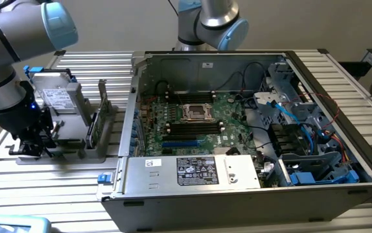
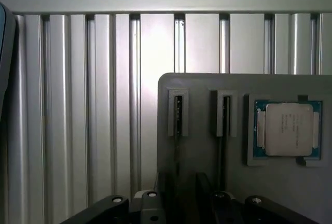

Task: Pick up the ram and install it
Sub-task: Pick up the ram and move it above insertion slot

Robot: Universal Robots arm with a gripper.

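The end effector point(image 1: 36, 144), jaws apart and empty, sits low at the gray holder point(image 1: 63, 156); the ram point(image 1: 94, 127) stands on edge close by the jaws.

The table point(image 1: 43, 189) bears the computer case point(image 1: 238, 204), with the motherboard point(image 1: 228, 111) lying inside it. Just beside the case, on the exterior view's left, sits the holder tray point(image 1: 76, 154). The ram point(image 1: 93, 128) stands upright in the tray beside the gripper point(image 1: 34, 145), at the end farthest from the case.
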